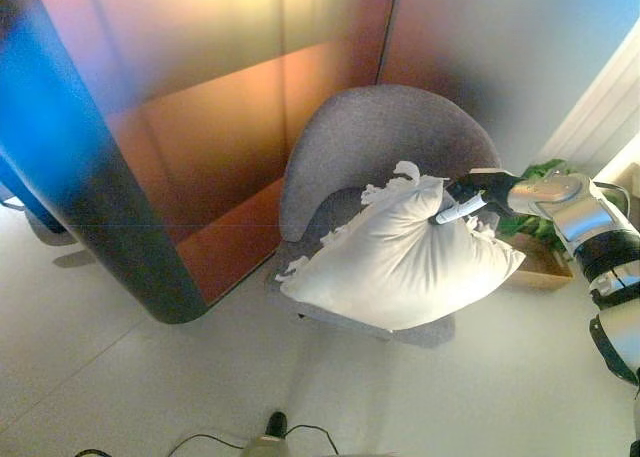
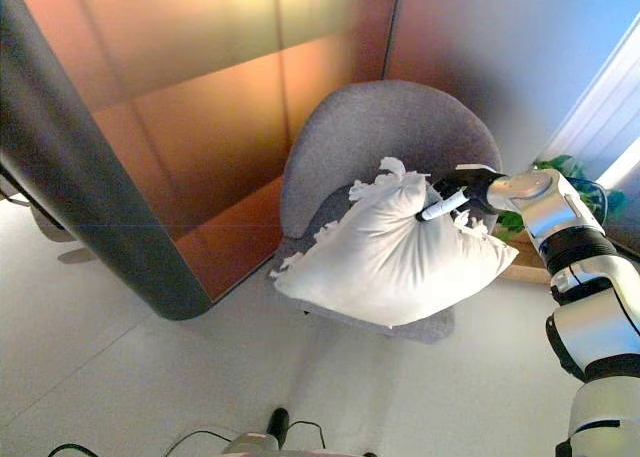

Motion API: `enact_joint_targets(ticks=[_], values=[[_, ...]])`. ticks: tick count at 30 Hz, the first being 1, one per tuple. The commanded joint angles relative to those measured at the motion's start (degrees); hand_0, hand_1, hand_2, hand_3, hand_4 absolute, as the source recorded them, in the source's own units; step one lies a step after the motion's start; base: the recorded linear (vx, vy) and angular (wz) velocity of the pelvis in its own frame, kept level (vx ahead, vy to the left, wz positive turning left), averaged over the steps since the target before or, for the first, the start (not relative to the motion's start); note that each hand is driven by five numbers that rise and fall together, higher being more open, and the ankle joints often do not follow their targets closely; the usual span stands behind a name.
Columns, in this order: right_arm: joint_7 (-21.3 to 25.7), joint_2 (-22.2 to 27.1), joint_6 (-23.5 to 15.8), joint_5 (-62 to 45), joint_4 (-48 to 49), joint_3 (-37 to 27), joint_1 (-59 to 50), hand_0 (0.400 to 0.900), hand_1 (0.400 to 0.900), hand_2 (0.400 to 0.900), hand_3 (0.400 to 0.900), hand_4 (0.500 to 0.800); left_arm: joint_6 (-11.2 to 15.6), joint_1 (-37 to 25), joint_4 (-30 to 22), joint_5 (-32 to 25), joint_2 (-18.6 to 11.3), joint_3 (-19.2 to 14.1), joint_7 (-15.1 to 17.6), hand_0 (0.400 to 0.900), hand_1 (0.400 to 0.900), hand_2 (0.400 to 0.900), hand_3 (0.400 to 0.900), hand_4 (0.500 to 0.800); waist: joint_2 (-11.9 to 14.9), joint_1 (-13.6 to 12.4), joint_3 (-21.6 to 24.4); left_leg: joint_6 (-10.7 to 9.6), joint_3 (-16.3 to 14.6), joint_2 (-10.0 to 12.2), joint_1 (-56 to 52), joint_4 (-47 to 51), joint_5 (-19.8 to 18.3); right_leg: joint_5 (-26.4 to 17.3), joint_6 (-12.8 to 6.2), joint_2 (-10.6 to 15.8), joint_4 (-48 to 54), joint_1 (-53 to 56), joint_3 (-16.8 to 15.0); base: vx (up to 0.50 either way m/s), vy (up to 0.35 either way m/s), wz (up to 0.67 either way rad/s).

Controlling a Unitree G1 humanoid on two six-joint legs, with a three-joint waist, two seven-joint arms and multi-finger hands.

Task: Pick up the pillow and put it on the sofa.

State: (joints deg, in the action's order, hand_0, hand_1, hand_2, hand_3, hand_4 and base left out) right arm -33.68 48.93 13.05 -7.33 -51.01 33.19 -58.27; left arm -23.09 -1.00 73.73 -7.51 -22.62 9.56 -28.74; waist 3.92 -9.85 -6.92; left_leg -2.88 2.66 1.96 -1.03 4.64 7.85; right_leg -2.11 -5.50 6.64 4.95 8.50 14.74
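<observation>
The white pillow (image 1: 400, 257) hangs from the right hand over the seat of a grey armchair (image 1: 380, 137), which serves here as the sofa. It is held in front of the curved backrest, and its lower left corner hangs over the front edge of the seat. A frayed white fringe runs along its upper and left edges.

The right hand (image 2: 455, 199) comes in from the right side and sits at the upper right edge of the pillow, near the top corner. One finger with a white cover (image 2: 437, 209) is stretched out straight and lies on the pillow's surface, pointing left and slightly downward. The other fingers are dark and bunched behind it, and they pinch the cloth. So the hand has a real grip on the pillow.

The left hand does not show in either view.

The right eye view shows more of the right arm, down to the lower right corner of the picture. Both views show a green plant (image 1: 545, 192) in a light wooden box (image 1: 540, 265) on the pale floor (image 1: 150, 397) just right of the armchair, partly hidden behind the arm. A dark rounded column (image 2: 90, 207) stands to the left, before a wall of brown-orange panels (image 2: 200, 127).
</observation>
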Motion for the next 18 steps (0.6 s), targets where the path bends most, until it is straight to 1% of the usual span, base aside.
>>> enact_joint_targets(ticks=[1, 5, 9, 12, 14, 15, 18], values=[[8.3, 2.2, 0.6, -4.0, -4.7, -0.1, -19.7, 0.4, 0.4, 0.4, 0.4, 0.5, -3.8, 1.6, 4.6, 0.9, 0.8, 3.6, -4.0, 0.9, 0.9, 0.9, 0.9, 0.8, 3.1, -1.5, 3.6, -0.6, -1.5, -1.4, -4.5, 0.4, -7.9, -0.5, -0.37, -1.2, 0.1, 0.0, -0.3, 0.07, 0.038, 0.15], [11.2, 3.1, 2.3, -4.4, -7.4, 1.2, -21.8, 0.4, 0.4, 0.4, 0.4, 0.5, -4.6, 1.6, 4.3, 0.5, 0.1, 4.3, -4.1, 0.9, 0.9, 0.9, 0.9, 0.8, 3.3, -2.3, 2.7, -0.6, -0.8, -1.2, -3.8, 0.4, -7.7, -0.5, -0.41, -1.2, 0.1, -0.4, 0.2, 0.04, 0.004, 0.15], [15.3, 3.9, 4.3, -5.8, -8.5, 2.9, -24.0, 0.4, 0.4, 0.4, 0.4, 0.5, -4.6, 1.3, 3.9, -0.4, -0.7, 5.0, -3.8, 0.9, 0.9, 0.9, 0.9, 0.8, 3.6, -2.8, 1.5, -0.6, -0.1, -0.9, -2.5, 0.4, -7.4, -0.6, -0.39, -1.3, 0.1, -1.5, 0.3, -0.01, -0.018, 0.07], [16.1, 4.8, 6.3, -6.9, -9.2, 3.4, -25.5, 0.4, 0.4, 0.4, 0.4, 0.5, -4.2, 1.1, 3.3, -1.2, -1.2, 5.2, -3.6, 0.9, 0.9, 0.9, 0.9, 0.8, 3.9, -3.0, 0.8, -0.5, 0.1, -0.7, -1.6, 0.4, -7.4, -0.6, -0.37, -1.4, 0.1, -2.4, 0.1, 0.0, -0.007, 0.01], [18.6, 6.0, 8.9, -6.5, -10.3, 3.9, -26.4, 0.4, 0.4, 0.4, 0.4, 0.5, -4.0, 1.1, 2.9, -2.3, -1.3, 5.4, -3.0, 0.9, 0.9, 0.9, 0.9, 0.8, 3.8, -3.0, 0.4, -0.5, 0.2, -0.6, -1.1, 0.4, -7.2, -0.7, -0.38, -1.4, 0.1, -2.9, 0.0, 0.0, 0.0, 0.0], [18.8, 6.4, 9.4, -6.4, -10.9, 3.7, -26.6, 0.9, 0.9, 0.9, 0.9, 0.8, -3.9, 1.1, 2.8, -2.7, -1.3, 5.4, -2.9, 0.9, 0.9, 0.9, 0.9, 0.8, 3.7, -3.0, 0.3, -0.5, 0.2, -0.6, -1.0, 0.4, -7.2, -0.8, -0.4, -1.3, 0.1, -3.1, -0.1, 0.0, 0.0, 0.0], [19.2, 7.5, 9.8, -6.5, -13.3, 4.2, -27.3, 0.9, 0.9, 0.9, 0.9, 0.8, -3.2, 1.2, 2.6, -3.7, -1.5, 5.5, -3.1, 0.9, 0.9, 0.9, 0.9, 0.8, 3.5, -2.9, 0.0, -0.5, 0.2, -0.5, -0.5, 0.4, -7.3, -0.6, -0.43, -1.2, 0.1, -3.5, -0.1, -0.03, 0.012, 0.01]])
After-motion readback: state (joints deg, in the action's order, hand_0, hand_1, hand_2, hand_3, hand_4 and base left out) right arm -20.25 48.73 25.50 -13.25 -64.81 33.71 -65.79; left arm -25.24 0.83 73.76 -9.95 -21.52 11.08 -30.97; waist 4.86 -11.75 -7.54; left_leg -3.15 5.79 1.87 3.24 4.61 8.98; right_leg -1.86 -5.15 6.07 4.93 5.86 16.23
